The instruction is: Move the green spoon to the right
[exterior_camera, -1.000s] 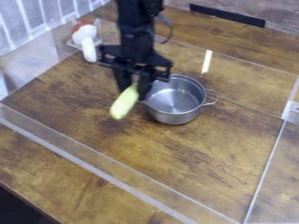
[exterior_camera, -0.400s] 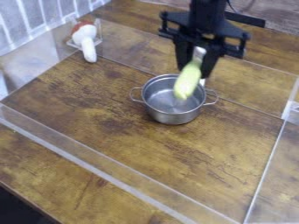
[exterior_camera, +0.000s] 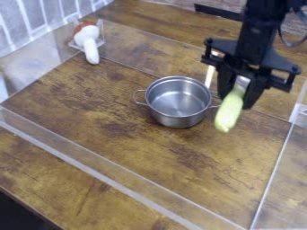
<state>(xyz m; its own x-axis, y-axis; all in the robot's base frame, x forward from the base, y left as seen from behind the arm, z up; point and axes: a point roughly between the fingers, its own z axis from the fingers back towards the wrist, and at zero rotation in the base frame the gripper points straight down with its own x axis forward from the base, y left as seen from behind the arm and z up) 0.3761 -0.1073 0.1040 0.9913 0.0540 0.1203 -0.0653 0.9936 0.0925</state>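
Observation:
The green spoon (exterior_camera: 229, 112) hangs in the air to the right of the steel pot (exterior_camera: 177, 100), its thick yellow-green handle pointing down. My gripper (exterior_camera: 243, 85) is shut on the spoon's upper end, so the silver bowl is hidden between the fingers. The black arm rises from there to the top right of the camera view. The spoon's lower tip floats above the wooden table, apart from the pot's right handle.
A clear acrylic wall (exterior_camera: 144, 193) frames the wooden table (exterior_camera: 108, 126) at the front, and another pane stands at the right (exterior_camera: 278, 171). A white object with a red tip (exterior_camera: 86, 40) lies at the back left. A pale strip is taped behind the pot.
The arm has carried the spoon from left of the pot, over it, to the pot's right side, and lowered it a little.

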